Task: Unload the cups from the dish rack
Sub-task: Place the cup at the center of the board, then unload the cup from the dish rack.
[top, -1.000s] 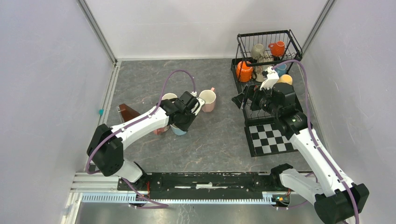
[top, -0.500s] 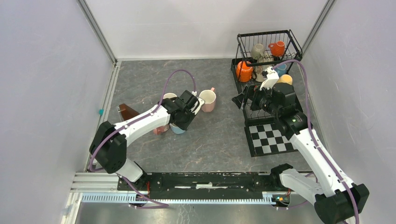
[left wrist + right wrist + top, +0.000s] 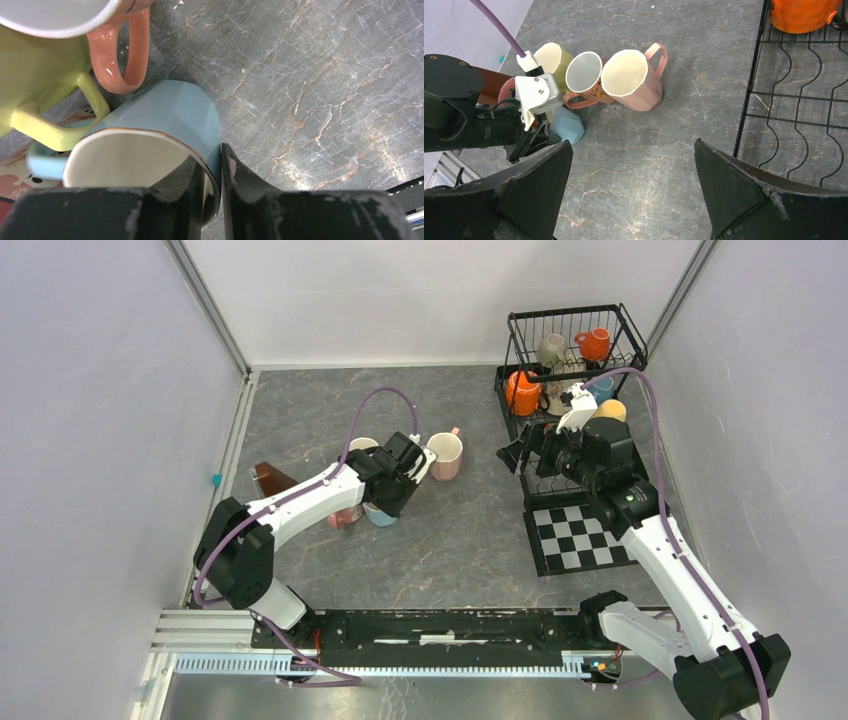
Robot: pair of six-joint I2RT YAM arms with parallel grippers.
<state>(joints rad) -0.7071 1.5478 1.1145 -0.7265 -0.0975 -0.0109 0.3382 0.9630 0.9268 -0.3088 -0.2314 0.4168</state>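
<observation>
Here the black wire dish rack [image 3: 570,325] stands far right and holds several mugs, with an orange mug [image 3: 521,392] at its left side. The right gripper [image 3: 633,145] hangs wide open and empty, just left of the rack. The left gripper [image 3: 220,160] pinches the wall of the light blue mug [image 3: 175,115], mid-table beside three other mugs.

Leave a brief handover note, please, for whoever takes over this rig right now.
Left gripper: shut on the wall of the light blue mug, beside the unloaded mugs.
Right gripper: open, empty, between those mugs and the dish rack.
Done: pink mug, yellow mug and salmon-handled mug are on the table.
Left: lower orange mug, upper orange mug, grey-olive mug and others sit in the rack.
</observation>
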